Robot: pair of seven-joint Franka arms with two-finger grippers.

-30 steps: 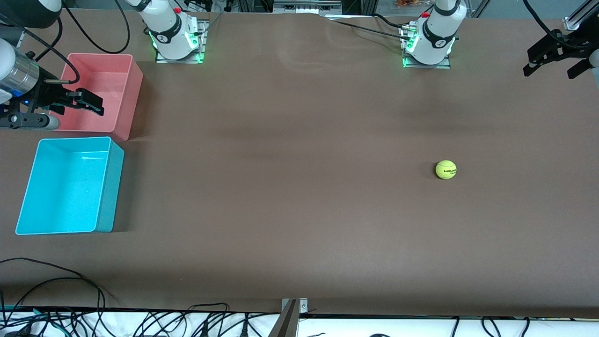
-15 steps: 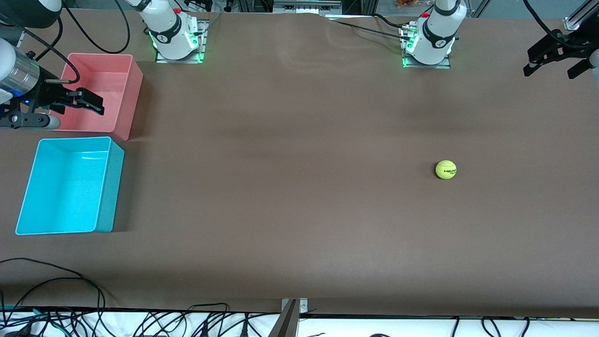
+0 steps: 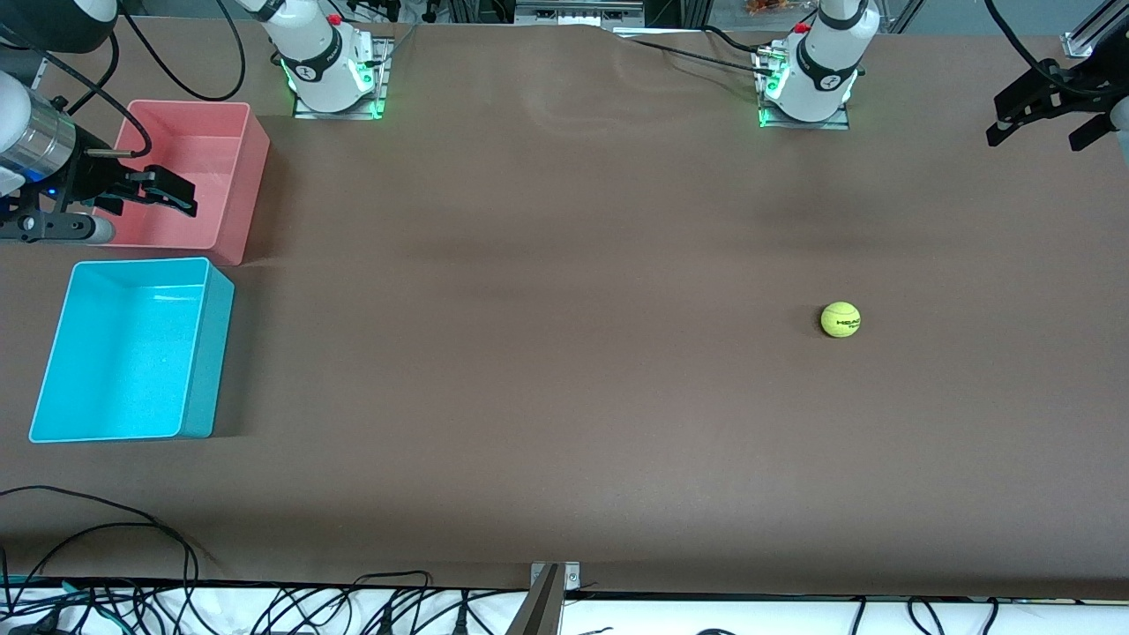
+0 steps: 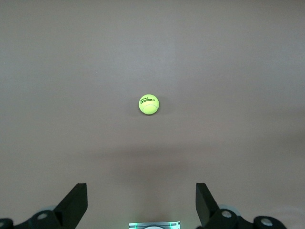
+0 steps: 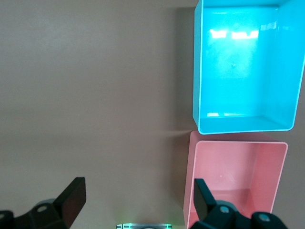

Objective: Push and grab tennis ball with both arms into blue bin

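Observation:
The tennis ball [image 3: 841, 319] lies on the brown table toward the left arm's end; in the left wrist view the tennis ball [image 4: 148, 104] sits well ahead of the fingers. My left gripper [image 3: 1039, 134] hangs open and empty, high over that end of the table, far from the ball; it also shows in the left wrist view [image 4: 141, 187]. The blue bin [image 3: 210, 353] stands empty at the right arm's end. My right gripper [image 3: 187, 199] is open and empty, up over the pink bin's edge; in the right wrist view, past the right gripper [image 5: 138, 183], is the blue bin [image 5: 196, 71].
A pink bin [image 3: 251, 176], empty, stands beside the blue bin, farther from the front camera; it also shows in the right wrist view [image 5: 188, 191]. Loose cables [image 3: 132, 564] run along the table's near edge, with a metal bracket [image 3: 547, 582] there.

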